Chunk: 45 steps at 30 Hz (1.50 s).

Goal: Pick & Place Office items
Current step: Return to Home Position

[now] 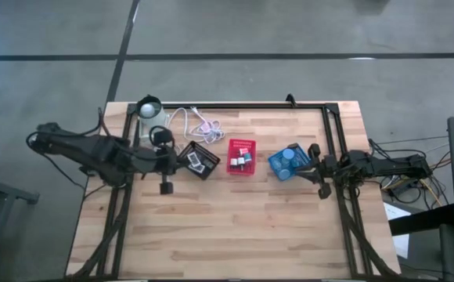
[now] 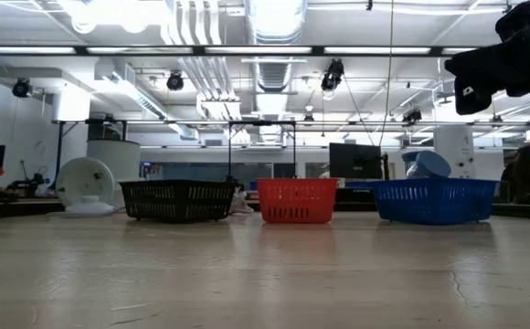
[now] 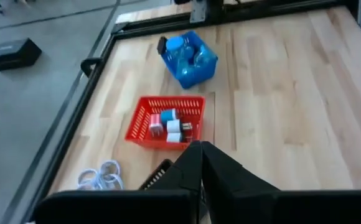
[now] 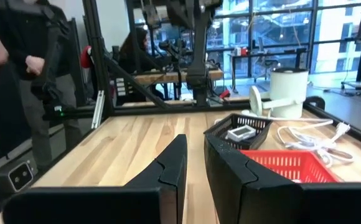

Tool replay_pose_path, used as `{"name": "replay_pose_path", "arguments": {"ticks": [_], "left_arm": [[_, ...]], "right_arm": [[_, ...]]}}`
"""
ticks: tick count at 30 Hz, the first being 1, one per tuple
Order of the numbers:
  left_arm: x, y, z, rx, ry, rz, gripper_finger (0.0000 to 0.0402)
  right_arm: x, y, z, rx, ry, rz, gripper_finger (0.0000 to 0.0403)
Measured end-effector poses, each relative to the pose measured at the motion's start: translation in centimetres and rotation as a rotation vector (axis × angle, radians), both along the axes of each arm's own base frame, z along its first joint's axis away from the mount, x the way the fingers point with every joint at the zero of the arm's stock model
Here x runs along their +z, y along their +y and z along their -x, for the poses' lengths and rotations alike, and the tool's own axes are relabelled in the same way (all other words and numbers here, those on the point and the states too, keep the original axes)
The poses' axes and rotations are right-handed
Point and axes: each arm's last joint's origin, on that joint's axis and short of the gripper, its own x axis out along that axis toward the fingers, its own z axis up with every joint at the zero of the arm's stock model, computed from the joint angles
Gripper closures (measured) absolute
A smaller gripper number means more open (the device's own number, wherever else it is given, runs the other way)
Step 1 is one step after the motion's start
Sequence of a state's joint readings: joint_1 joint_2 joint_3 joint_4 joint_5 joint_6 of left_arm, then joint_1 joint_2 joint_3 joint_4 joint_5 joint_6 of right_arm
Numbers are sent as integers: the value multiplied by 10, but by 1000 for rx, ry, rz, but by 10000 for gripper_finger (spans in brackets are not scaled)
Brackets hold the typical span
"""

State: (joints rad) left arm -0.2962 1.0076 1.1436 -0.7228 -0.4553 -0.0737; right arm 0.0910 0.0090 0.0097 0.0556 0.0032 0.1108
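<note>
Two grippers, both empty: left gripper, jaws pressed together; right gripper, jaws slightly parted. Between them and clear of both:
- red basket holding white and blue blocks
- blue basket holding pale-blue round pieces
- black basket holding a pale flat block

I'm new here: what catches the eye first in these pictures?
A black basket, a red basket and a blue basket line up on the table's far half, each holding small office items. The left gripper hovers by the black basket, the right gripper by the blue basket.
</note>
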Motion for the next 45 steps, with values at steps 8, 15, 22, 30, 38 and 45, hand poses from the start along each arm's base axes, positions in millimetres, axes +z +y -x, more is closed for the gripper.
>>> {"name": "replay_pose_path", "arguments": {"ticks": [8, 15, 22, 30, 38, 45], "left_arm": [[-49, 10, 42, -140, -241, 0, 397], [-90, 22, 79, -169, -465, -14, 397], [-112, 37, 108, -67, -606, 39, 399], [-141, 33, 107, -200, -690, 112, 400], [-190, 30, 92, -206, -628, 81, 400], [-196, 29, 91, -220, -592, 86, 401]], "right_arm": [[16, -2, 3, -52, -62, -24, 349], [38, -5, 12, -137, -8, 0, 359], [39, -6, 13, -170, -14, -3, 393], [25, -7, 8, -185, -21, -37, 394], [1, -7, 1, -200, 5, -43, 394], [-1, -8, 1, -233, 3, -44, 395]]}}
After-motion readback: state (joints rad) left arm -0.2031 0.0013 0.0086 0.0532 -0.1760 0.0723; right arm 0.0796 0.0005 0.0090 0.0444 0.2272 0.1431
